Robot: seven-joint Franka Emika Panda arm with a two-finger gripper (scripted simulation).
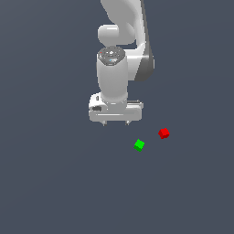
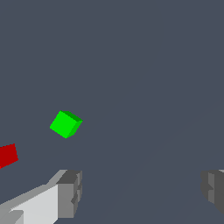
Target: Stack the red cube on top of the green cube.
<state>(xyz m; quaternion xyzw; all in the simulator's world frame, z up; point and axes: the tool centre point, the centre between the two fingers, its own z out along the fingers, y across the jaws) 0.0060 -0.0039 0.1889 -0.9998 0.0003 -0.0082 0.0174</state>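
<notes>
The tiny red cube [image 1: 163,133] lies on the flat grey floor toward the exterior view's right. The green cube [image 1: 139,145] lies close beside it, a little nearer and to its left, not touching. My white gripper [image 1: 115,123] hangs above the floor to the left of both cubes, open and empty, with only short fingertips showing below the hand. In the wrist view the green cube [image 2: 65,124] is in full sight and the red cube [image 2: 8,155] is cut off by the frame edge. The two grey fingers [image 2: 70,192] stand wide apart.
The floor [image 1: 55,183] is a plain dark grey surface with no other objects in view. The white arm [image 1: 121,41] rises behind the gripper.
</notes>
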